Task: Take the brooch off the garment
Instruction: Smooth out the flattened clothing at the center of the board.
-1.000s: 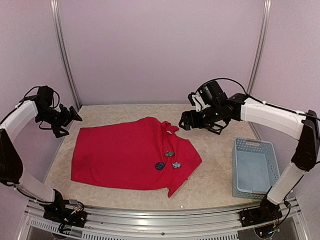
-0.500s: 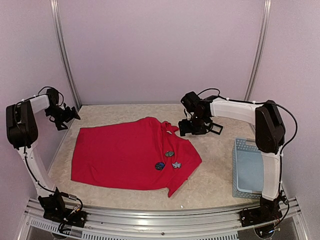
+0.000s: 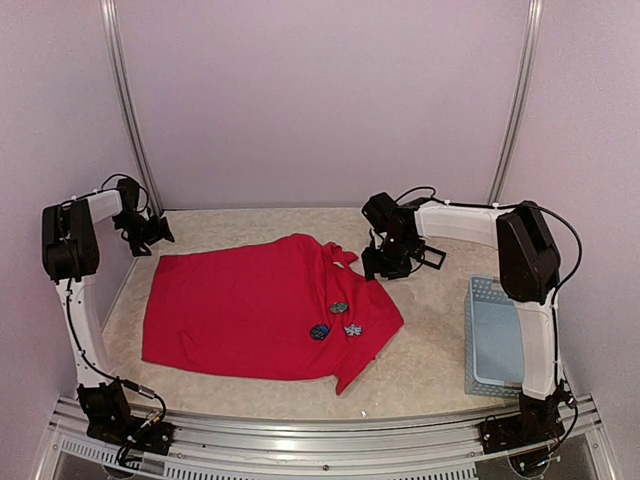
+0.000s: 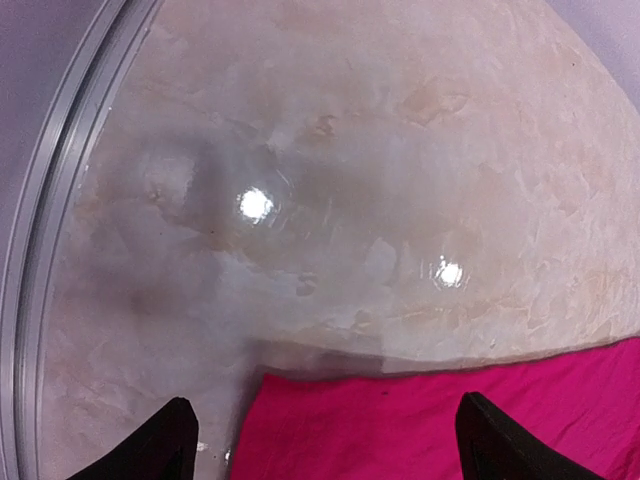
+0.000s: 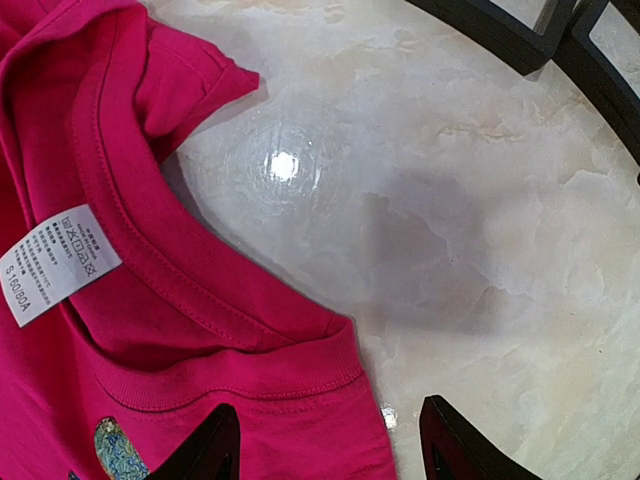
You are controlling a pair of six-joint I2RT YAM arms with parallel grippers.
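Both arms have closed in on the garment, and the brooches are still pinned to it.

The left gripper [image 3: 158, 231] has swung in from the left wall to the garment's [image 3: 250, 310] far left corner; its wrist view shows its fingertips [image 4: 175, 445] spread wide with nothing between them, cut off by the bottom edge, over bare counter [image 4: 330, 200] and the red hem. The garment lies flat mid-counter as before, with three small brooches [image 3: 339, 307] clustered on its right half. The right gripper [image 3: 385, 262] has dropped to the collar, open and gripping nothing, its fingertips [image 5: 450, 445] straddling the garment's outer edge, well clear of the care label [image 5: 60, 262]. One brooch [image 5: 118, 450] peeks in there, cropped by the frame; which one I cannot tell. The pale blue basket [image 3: 475, 330] stands at the far right.
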